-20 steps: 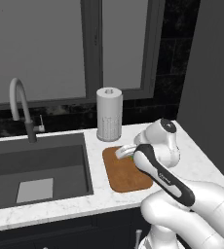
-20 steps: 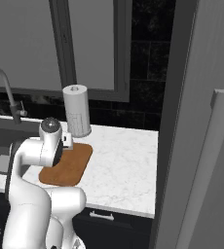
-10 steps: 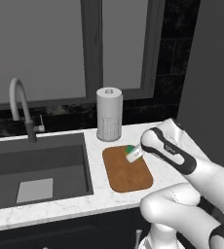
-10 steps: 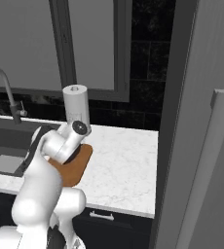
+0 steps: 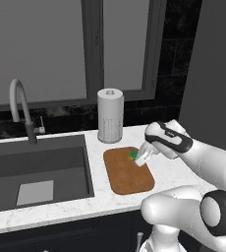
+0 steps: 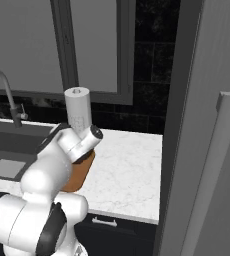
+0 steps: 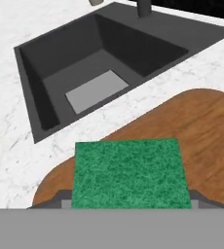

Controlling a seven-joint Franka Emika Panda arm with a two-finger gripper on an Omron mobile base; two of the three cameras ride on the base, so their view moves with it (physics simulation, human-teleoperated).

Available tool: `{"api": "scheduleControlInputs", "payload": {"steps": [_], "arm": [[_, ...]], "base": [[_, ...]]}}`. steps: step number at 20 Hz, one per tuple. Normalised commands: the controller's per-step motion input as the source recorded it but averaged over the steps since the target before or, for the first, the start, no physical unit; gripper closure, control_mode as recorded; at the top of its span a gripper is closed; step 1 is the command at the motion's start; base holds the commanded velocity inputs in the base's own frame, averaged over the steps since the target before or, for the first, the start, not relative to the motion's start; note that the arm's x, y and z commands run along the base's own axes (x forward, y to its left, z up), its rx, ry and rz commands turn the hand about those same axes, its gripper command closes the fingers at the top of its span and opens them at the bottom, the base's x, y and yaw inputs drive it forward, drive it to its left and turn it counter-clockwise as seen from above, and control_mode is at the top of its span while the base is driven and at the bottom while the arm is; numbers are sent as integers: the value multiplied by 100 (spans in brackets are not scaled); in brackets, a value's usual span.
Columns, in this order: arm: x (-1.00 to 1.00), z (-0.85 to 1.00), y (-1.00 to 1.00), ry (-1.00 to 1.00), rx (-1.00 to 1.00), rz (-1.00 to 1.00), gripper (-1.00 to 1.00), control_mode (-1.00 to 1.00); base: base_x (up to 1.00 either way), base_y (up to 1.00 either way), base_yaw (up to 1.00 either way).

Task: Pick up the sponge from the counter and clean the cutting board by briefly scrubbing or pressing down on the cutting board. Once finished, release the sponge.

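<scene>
Sponge: small rect. block, green scouring face w/ coarse fibrous texture, facing the hand cam; a green sliver of it is also showing at the fingertips in left base view. Yellow underlayer can't be made out.

Cutting board: flat brown wood, visible grain, rounded corners, lying on the counter just right of the sink. Counter is white marble-look stone w/ faint grey veins. Sink is a dark grey matte basin, w/ a pale grey flat square piece lying on its floor. Curved grey faucet is standing behind the basin. White paper-towel roll, upright cylinder, is standing just behind the board's far edge.

Gripper: reaching over the board's right half, pointing down-left. Jaws are standing partly apart and clamping the sponge between them; sponge is sitting over the board's far right part. Can't tell if sponge is touching the wood or just above it.
</scene>
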Motion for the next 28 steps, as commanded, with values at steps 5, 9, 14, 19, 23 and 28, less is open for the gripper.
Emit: {"api": "scheduleControlInputs", "payload": {"steps": [5, 9, 14, 19, 23, 28], "arm": [[7, -37, 2, -15, 4, 1, 100, -100], [16, -40, 0, -14, 6, 0, 100, -100], [42, -14, 0, 0, 0, 0, 100, -100], [29, -33, 2, -1, 0, 0, 100, -100], [19, -50, 16, -5, 0, 0, 100, -100], [50, -34, 22, 0, 0, 0, 100, -100]], "base": [[0, 0, 0], [0, 0, 0], [0, 0, 0], [0, 0, 0], [0, 0, 0], [0, 0, 0]]}}
